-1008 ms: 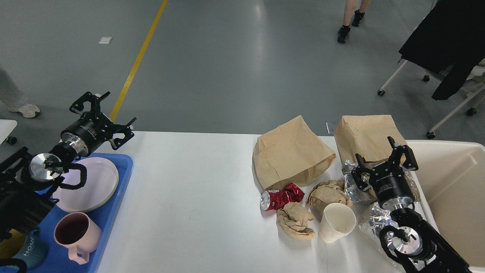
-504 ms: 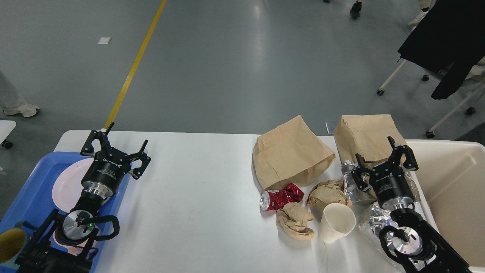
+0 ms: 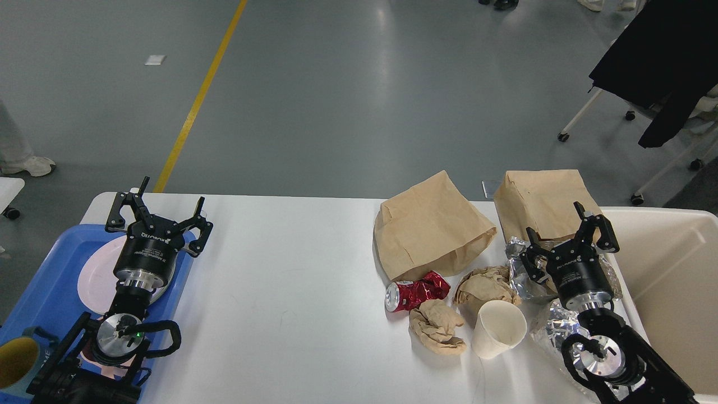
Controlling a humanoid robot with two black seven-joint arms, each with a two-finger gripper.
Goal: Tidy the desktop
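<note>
Head view: the desktop (image 3: 291,269) spans the frame, its middle bare. The left gripper (image 3: 159,215), fingers apart and holding nothing, hangs over the blue tray (image 3: 50,269) at the left edge. The right gripper (image 3: 569,235), also spread and holding nothing, hovers above foil (image 3: 519,269) near the cream bin (image 3: 673,280) at the right edge.

On the desktop (image 3: 291,280), a tray (image 3: 50,280) holding my plate (image 3: 95,275) sits left; bags (image 3: 432,230), can (image 3: 415,294), cup (image 3: 499,328) right, bin (image 3: 673,269) beyond

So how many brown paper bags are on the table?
2: one bag near the table's middle-right, the other bag behind the right gripper. Crumpled paper balls aren't counted.
</note>
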